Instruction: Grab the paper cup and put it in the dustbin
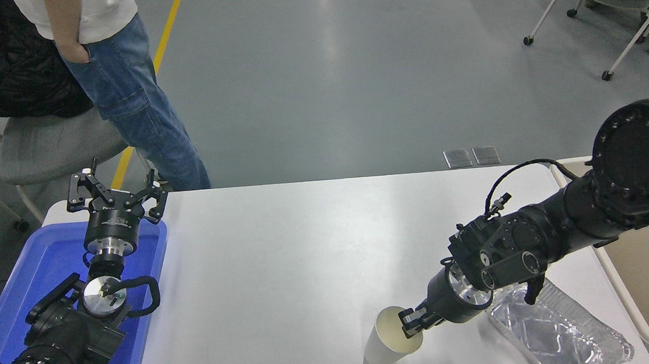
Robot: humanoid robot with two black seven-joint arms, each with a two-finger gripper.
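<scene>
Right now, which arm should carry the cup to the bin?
Right. The right gripper already pinches the paper cup at its rim, with the dustbin on that side; the left gripper is parked over the blue tray.

Paper cup (390,340) left of foil tray (558,331).

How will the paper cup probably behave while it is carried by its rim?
The cup looks thin and empty, so probably very light. It already tilts in the right end effector, which pinches only its rim, so it may swing or slip. The soft wall could dent under a firm squeeze.
</scene>
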